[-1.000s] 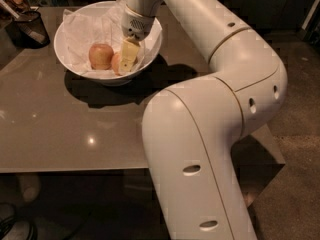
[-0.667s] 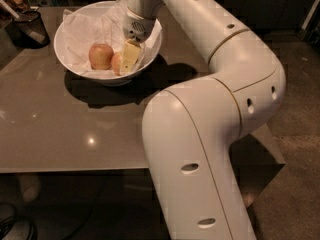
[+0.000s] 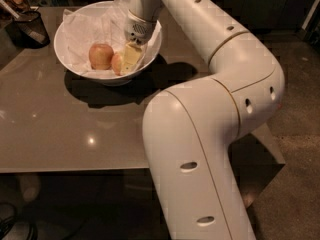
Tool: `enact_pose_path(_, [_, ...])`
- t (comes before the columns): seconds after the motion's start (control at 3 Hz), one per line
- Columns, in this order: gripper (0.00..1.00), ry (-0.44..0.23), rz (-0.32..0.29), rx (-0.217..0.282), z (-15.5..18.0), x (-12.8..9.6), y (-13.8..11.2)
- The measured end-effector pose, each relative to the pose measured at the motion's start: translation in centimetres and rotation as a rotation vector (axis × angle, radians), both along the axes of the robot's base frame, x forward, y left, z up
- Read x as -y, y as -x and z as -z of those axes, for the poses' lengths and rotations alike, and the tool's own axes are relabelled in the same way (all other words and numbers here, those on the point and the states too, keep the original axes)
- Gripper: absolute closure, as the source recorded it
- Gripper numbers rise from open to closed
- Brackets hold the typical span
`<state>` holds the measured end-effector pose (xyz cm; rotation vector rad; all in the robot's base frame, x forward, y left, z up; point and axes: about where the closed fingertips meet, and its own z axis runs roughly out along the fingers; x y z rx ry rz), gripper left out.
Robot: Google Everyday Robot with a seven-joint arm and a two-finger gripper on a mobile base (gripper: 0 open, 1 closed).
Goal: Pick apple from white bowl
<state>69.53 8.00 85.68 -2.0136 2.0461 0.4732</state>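
The white bowl (image 3: pixel 75 64) stands at the far left of the table, lined with crumpled white paper. Two apples lie in it. The apple (image 3: pixel 101 55), yellowish with a pink-red blush, is in full view left of centre. A redder apple (image 3: pixel 117 63) lies just right of it, partly hidden behind my gripper. My gripper (image 3: pixel 130 59) reaches down into the right side of the bowl and touches the redder apple. It lies right against the yellowish one.
A small dark cup (image 3: pixel 30 26) stands at the table's far left corner, beside the bowl. My big white arm (image 3: pixel 200 134) curves over the right half of the brown table (image 3: pixel 75 134). The table's front edge runs low across the view.
My gripper has shifted slightly down inside the bowl. The redder apple still shows beside it. The yellowish apple and the bowl have not moved.
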Motion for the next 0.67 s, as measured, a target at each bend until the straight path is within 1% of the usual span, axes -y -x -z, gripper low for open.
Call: enact_pose_path(0.67, [0.87, 0.000, 0.000, 0.000, 0.00, 0.00, 0.00])
